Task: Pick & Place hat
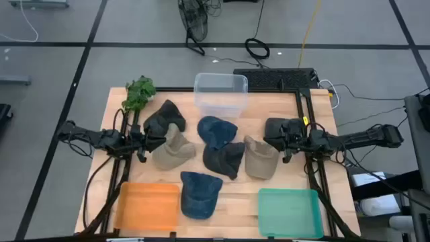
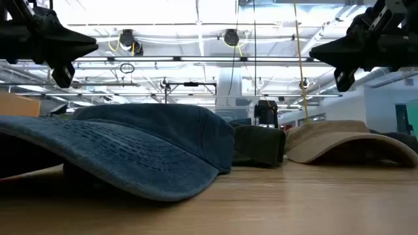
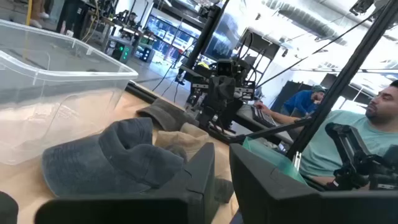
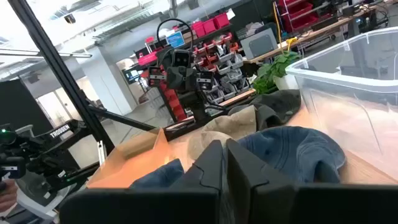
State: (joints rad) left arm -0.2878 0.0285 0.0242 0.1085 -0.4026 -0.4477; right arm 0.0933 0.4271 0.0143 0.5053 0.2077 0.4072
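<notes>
Hovering level above the hats (image 1: 216, 158), left gripper (image 1: 161, 142) and right gripper (image 1: 267, 132) face inward, the left jaws slightly open, the right jaws pressed together.

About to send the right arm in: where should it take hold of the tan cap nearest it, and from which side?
Grip the tan cap by its brim, coming straight down from above. It lies flat on the table with the soft crown slumped, so the stiff brim edge is probably the firmest part to pinch. The dark cap touches its inner side, so keep toward the side facing the right hand.

Seven soft caps (image 1: 217, 130) in blue, tan and dark grey, clustered loosely mid-table
</notes>
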